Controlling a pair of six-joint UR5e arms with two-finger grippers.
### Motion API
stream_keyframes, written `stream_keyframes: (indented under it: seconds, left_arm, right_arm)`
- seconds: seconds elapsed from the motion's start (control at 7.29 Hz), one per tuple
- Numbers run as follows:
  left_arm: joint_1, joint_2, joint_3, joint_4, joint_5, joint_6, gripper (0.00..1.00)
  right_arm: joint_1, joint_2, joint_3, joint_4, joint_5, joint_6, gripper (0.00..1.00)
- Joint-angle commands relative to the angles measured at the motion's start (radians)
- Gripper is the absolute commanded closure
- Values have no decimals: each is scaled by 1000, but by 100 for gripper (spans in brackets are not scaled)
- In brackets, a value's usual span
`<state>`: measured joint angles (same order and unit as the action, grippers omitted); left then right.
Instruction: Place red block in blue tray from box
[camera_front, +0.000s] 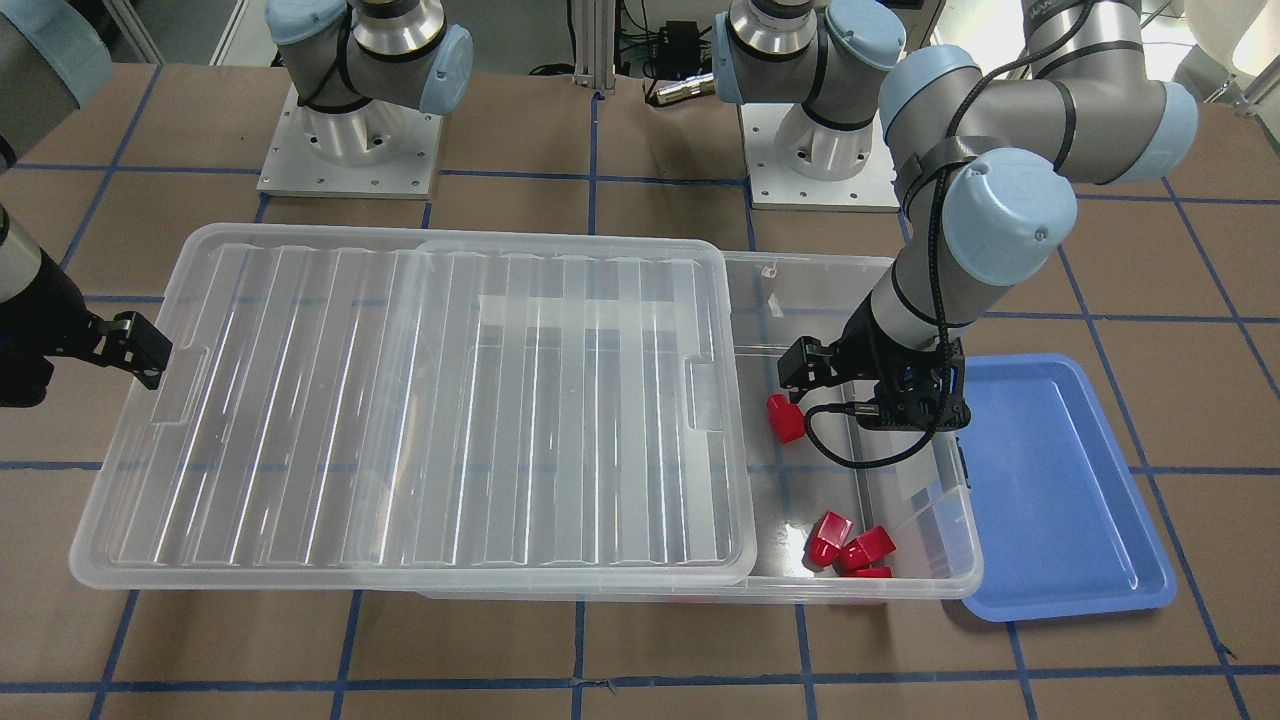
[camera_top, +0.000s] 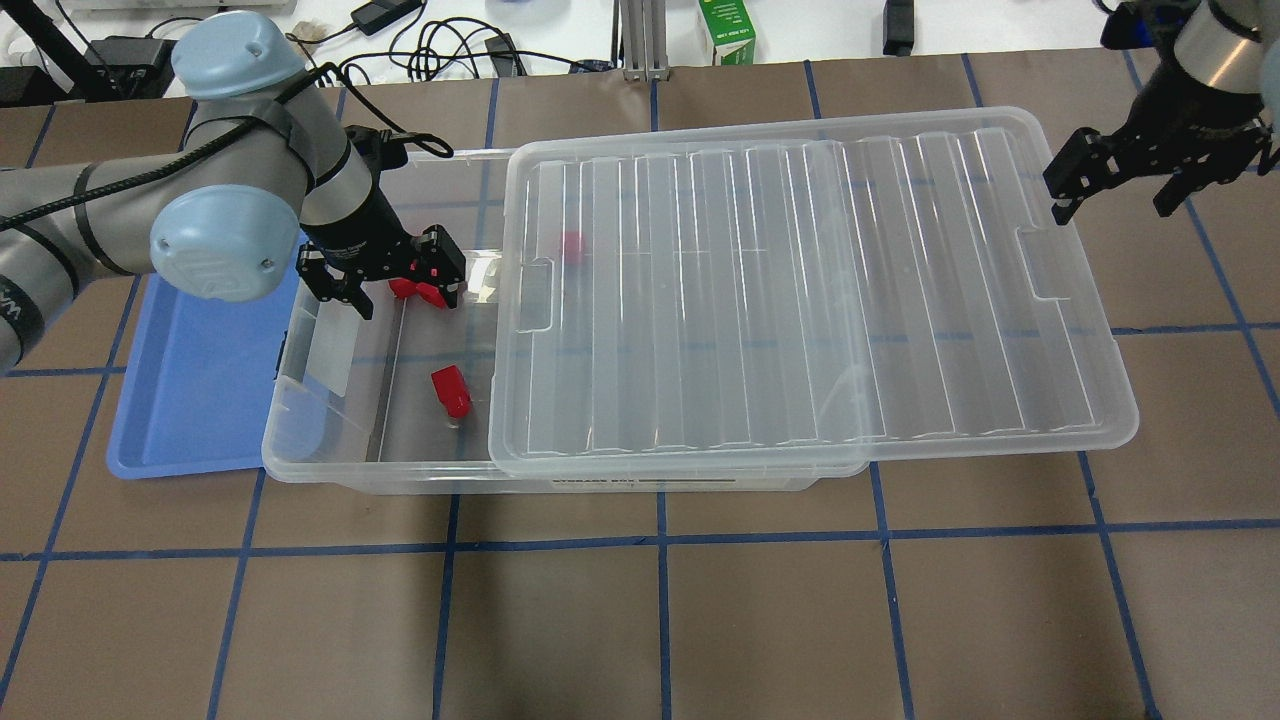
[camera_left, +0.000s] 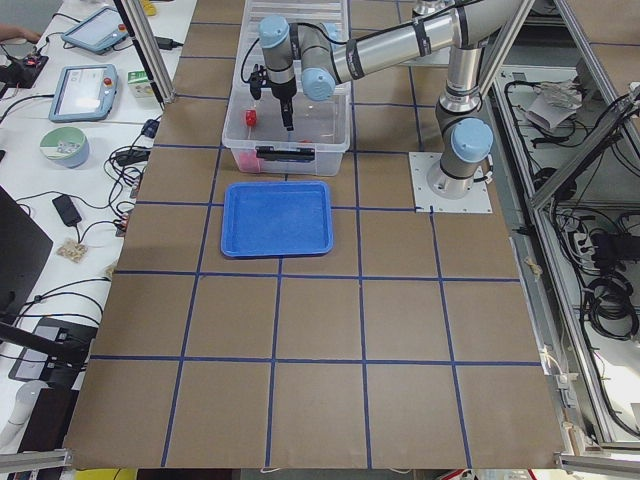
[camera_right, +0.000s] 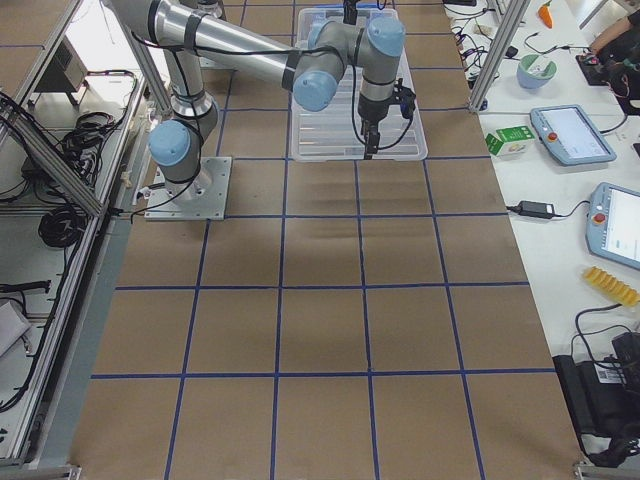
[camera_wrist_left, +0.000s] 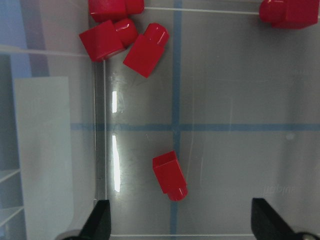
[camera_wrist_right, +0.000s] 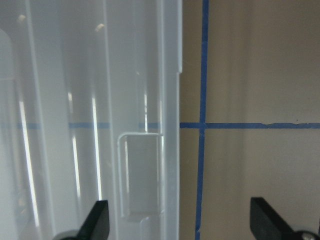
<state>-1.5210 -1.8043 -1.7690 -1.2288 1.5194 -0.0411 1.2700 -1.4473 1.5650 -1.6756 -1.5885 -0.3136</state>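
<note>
The clear box (camera_top: 330, 440) has its ribbed lid (camera_top: 800, 300) slid toward my right, so its left end is uncovered. Red blocks lie on the box floor. One lies alone (camera_top: 452, 390), also seen in the left wrist view (camera_wrist_left: 170, 175). A cluster (camera_front: 850, 545) lies at the far wall, also in the wrist view (camera_wrist_left: 107, 37). Another shows under the lid (camera_top: 572, 245). My left gripper (camera_top: 390, 283) is open and empty above the uncovered end, over the lone block. The blue tray (camera_top: 200, 380) lies beside the box's left end and holds nothing. My right gripper (camera_top: 1118, 195) is open at the lid's right edge.
The lid's handle notch (camera_wrist_right: 142, 175) lies under the right gripper. The box wall (camera_front: 960, 540) stands between the blocks and the tray (camera_front: 1060, 480). Cables and a green carton (camera_top: 728, 30) sit beyond the table's far edge.
</note>
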Motion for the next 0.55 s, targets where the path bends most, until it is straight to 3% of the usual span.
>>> stream_keyframes:
  seconds: [0.0, 0.41]
  left_arm:
    - [-1, -24, -77, 98, 1, -31, 0]
    - [-1, -55, -168, 187, 1, -210, 0]
  right_arm:
    - [87, -36, -117, 146, 48, 88, 0]
    - [270, -71, -105, 152, 48, 342, 0]
